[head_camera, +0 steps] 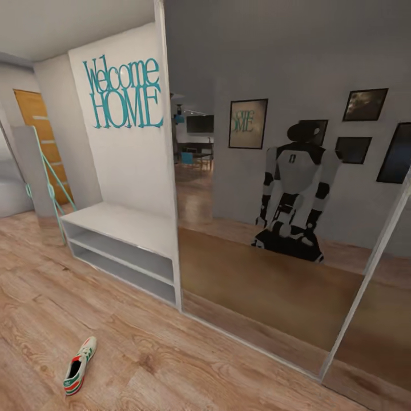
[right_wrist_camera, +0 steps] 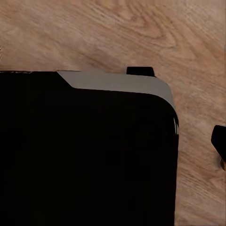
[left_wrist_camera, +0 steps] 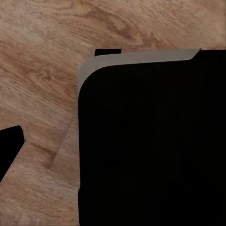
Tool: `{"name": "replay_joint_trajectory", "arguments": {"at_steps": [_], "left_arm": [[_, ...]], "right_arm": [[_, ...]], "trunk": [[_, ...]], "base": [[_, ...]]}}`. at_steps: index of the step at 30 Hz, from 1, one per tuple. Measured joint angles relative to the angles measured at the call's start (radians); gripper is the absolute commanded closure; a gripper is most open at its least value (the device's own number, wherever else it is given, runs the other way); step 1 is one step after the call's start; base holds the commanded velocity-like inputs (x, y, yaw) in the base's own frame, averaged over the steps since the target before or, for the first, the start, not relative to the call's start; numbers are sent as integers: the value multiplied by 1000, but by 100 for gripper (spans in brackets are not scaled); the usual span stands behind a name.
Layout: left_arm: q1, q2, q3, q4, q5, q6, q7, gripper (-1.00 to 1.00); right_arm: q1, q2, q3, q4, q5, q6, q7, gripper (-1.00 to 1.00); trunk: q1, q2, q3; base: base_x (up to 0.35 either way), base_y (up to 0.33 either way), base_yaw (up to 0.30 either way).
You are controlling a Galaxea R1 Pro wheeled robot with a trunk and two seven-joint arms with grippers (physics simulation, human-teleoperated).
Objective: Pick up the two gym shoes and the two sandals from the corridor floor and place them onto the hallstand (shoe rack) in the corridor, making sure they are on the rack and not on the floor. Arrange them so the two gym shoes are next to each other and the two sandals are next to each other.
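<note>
**While one shoe waits: grip it at the collar**

Though probably light, likely soft in the upper and stiffer at the sole, so best taken across the heel collar or midfoot, not by the laces. Lies alone on the floor [head_camera: 171, 365]: one gym shoe [head_camera: 80, 366], upright on its sole, toe pointing toward the bench [head_camera: 123, 248], well apart from it. Beside the bench, a large mirror [head_camera: 274, 240] with the robot's reflection [head_camera: 297, 194]. Wrist views: dark robot body [left_wrist_camera: 150, 141] over wood planks. Cannot tell whether either gripper is spread or clenched; nothing seen held
</note>
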Motion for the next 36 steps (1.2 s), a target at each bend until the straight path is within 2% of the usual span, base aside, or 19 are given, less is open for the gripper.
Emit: {"name": "replay_joint_trajectory", "arguments": {"at_steps": [11,36], "left_arm": [[-1,1,0,0,0,2,3,-100],[-3,1,0,0,0,-5,0,-100]], "right_arm": [[0,0,0,0,0,0,0,-100],[0,0,-1,0,0,0,0,-100]], "trunk": [[0,0,0],[0,0,0]], "base": [[-139,209,-265],[-3,8,-266]]}}
